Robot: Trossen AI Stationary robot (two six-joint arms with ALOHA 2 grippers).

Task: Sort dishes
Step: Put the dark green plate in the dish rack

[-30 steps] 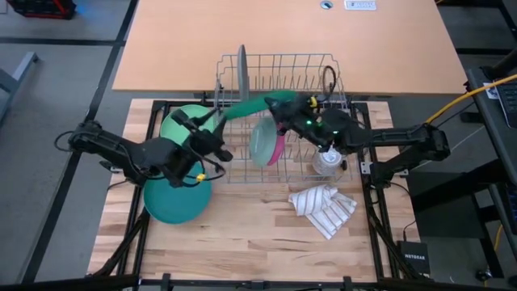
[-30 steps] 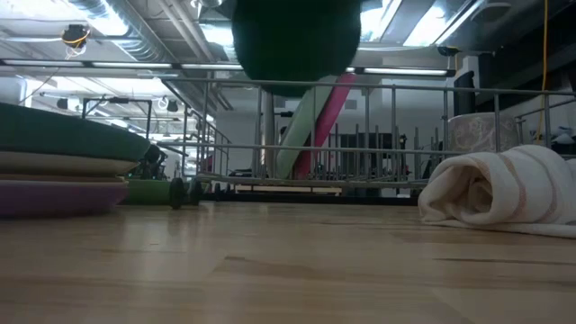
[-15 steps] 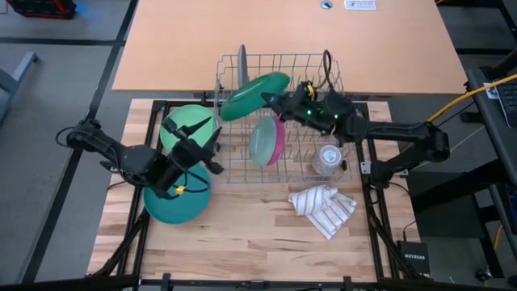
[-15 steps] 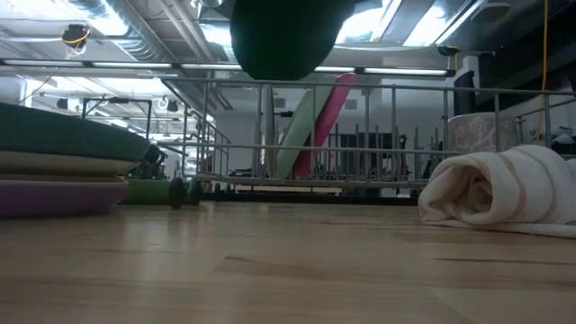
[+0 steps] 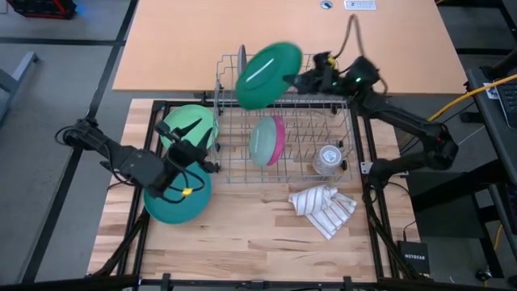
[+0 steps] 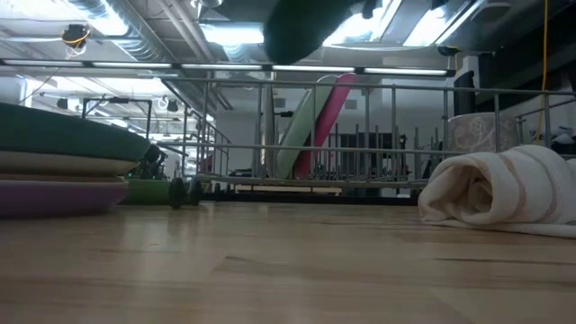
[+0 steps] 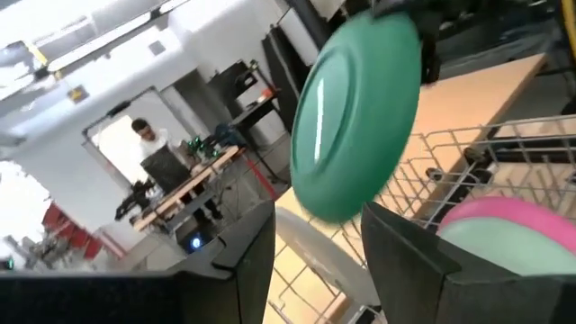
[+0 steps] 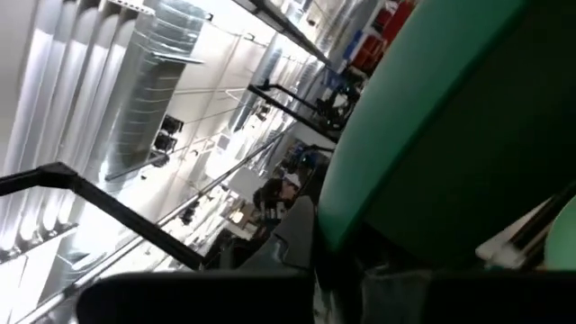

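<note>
Two plates (image 5: 266, 141) stand in the rack (image 5: 284, 166) near a cup (image 5: 327, 158).

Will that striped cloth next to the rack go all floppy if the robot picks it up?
Probably yes. The striped cloth lies crumpled in soft folds on the table, so it would likely droop and unroll when lifted. It looks light and unbreakable. Pushed, it would probably bunch up rather than slide neatly.
</note>
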